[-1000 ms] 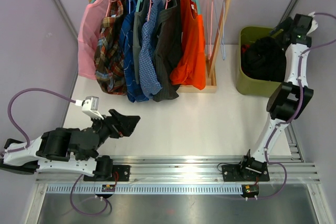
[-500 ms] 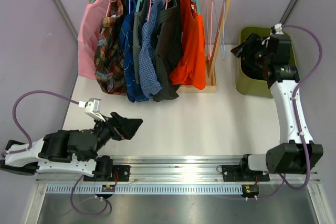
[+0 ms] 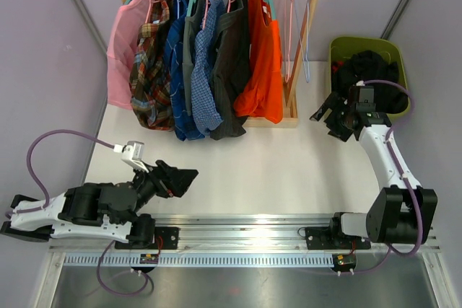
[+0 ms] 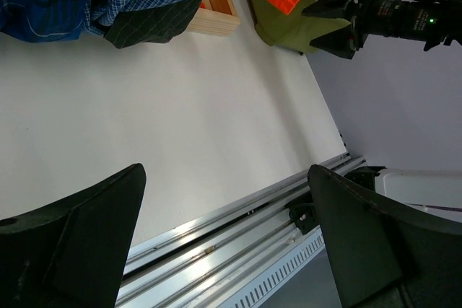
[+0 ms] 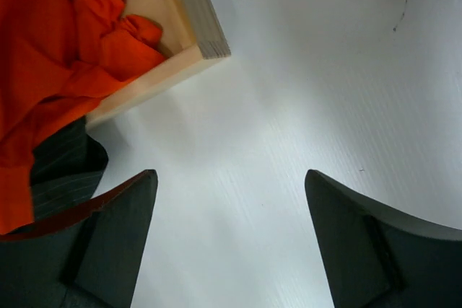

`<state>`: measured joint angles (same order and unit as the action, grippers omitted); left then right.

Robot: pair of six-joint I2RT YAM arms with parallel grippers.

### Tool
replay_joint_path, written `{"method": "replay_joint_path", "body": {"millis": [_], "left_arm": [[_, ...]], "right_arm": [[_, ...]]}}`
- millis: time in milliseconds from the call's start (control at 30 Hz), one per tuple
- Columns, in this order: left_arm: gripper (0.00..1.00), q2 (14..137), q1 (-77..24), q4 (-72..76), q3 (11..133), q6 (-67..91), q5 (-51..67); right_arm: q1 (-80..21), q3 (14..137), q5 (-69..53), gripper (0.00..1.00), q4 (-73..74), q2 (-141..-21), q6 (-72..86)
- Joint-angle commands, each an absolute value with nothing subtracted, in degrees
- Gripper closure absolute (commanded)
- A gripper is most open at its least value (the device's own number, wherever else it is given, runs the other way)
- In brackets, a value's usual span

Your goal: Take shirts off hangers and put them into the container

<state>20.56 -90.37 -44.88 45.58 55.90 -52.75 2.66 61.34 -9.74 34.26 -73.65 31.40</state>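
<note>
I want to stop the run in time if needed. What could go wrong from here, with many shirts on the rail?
1. The shirts hang tightly packed; pulling the orange shirt may drag the dark grey shirt beside it along.
2. The black shirt already fills much of the bin, so the next one might slide out.
3. The open right jaws are near the wooden frame and could bump it.

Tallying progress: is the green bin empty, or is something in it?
Not empty. The top view shows a black shirt bunched inside the green bin, covering most of its floor.
</note>
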Motion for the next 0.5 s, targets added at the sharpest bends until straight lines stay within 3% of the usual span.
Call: {"method": "replay_joint_path", "body": {"millis": [0,233,467], "left_arm": [[0.01,19.6,-90.35,-42.8,44.91,57.3,-52.73],[0.01,19.42,-90.35,-43.85,44.56,58.44,-53.09],[0.01,18.2,-90.35,-46.67,44.47,60.99,-53.0]], "right_arm": [[2.55,60.82,-8.54,0.09,31.99,-76.02,32.78],[2.64,63.18,7.1,0.04,29.09,-82.87,34.01],[5.71,78.01,15.99,0.01,30.14,-93.15,34.46]]}}
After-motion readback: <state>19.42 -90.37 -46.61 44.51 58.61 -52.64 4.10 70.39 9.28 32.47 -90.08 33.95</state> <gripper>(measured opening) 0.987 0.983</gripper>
